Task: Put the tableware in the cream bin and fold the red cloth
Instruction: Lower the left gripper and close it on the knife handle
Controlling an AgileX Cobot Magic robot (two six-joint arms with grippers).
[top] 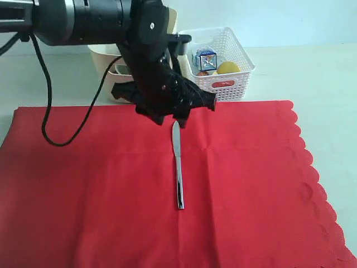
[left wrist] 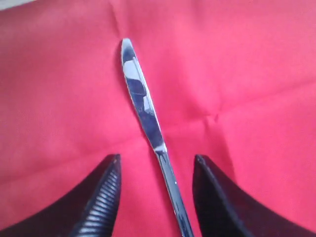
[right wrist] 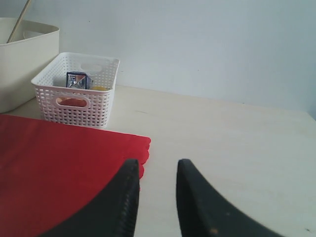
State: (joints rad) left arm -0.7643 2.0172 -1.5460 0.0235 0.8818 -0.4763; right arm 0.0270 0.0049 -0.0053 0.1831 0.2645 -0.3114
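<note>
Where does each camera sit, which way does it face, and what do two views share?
Exterior: off the arms, above the cloth's near side, looking down toward the bin and basket; the left arm shows.
Left wrist: on the left arm, looking down at the knife on the cloth; the open left gripper straddles it.
Right wrist: low beside the cloth, facing basket and bin; the right gripper shows.
Shared: exterior and left wrist both show the knife.

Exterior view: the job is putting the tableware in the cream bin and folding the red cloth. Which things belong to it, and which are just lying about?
Belongs to the job: knife, red cloth, cream bin.

Just lying about: white basket, milk carton, lemon.
</note>
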